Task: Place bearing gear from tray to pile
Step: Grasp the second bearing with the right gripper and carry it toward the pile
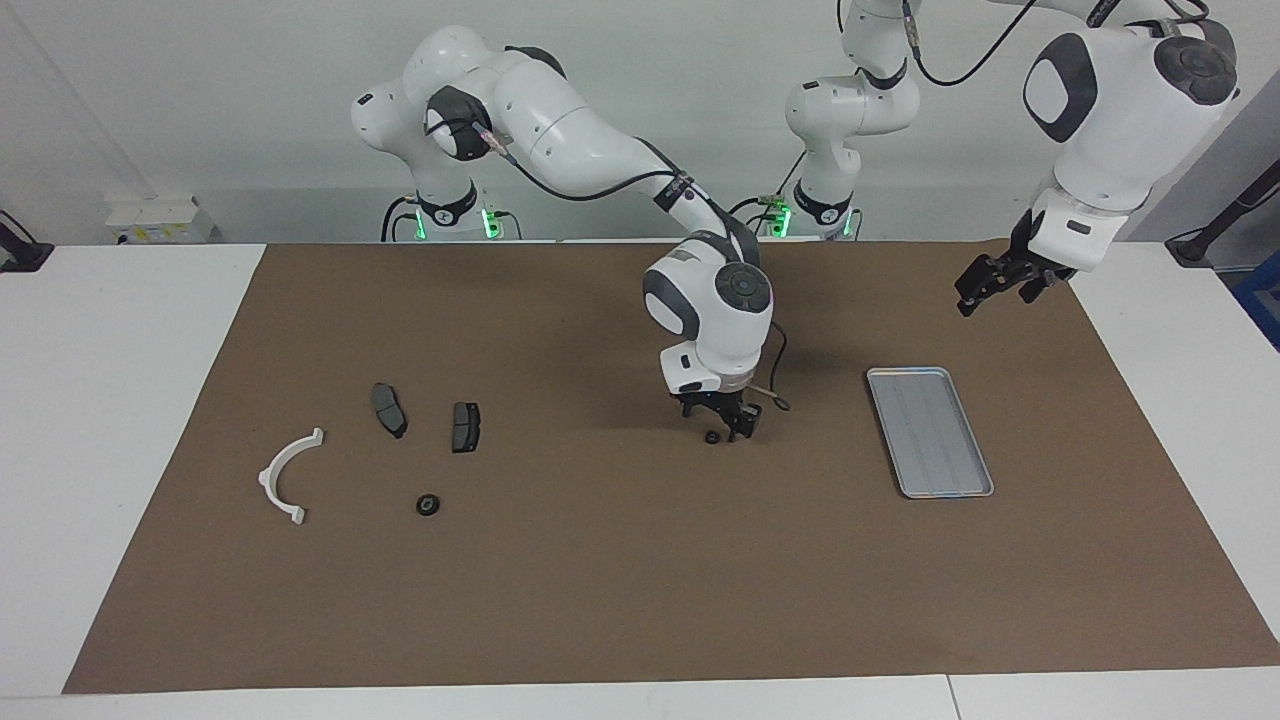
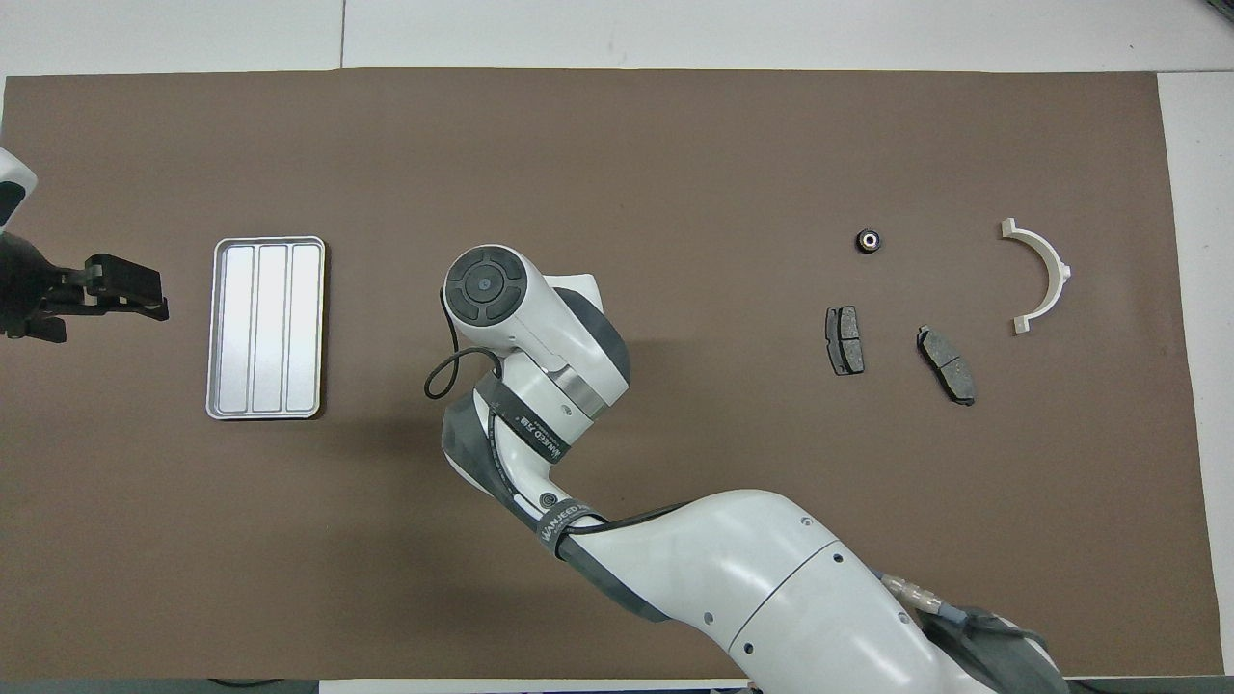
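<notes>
The silver-grey tray (image 1: 930, 432) lies on the brown mat toward the left arm's end, with nothing in it; it also shows in the overhead view (image 2: 265, 328). My right gripper (image 1: 722, 432) hangs low over the middle of the mat, between tray and pile, still wide open and closing on a small dark bearing gear (image 1: 711, 437). In the overhead view its wrist hides both. The pile lies toward the right arm's end: a white bracket (image 1: 286, 476), two dark pads (image 1: 389, 409) (image 1: 465, 427) and another gear (image 1: 428, 505). My left gripper (image 1: 992, 283) waits open, raised beside the tray.
The brown mat (image 1: 640, 600) covers most of the white table. In the overhead view the pile shows as the bracket (image 2: 1041, 275), the pads (image 2: 845, 340) (image 2: 947, 364) and the gear (image 2: 871, 240).
</notes>
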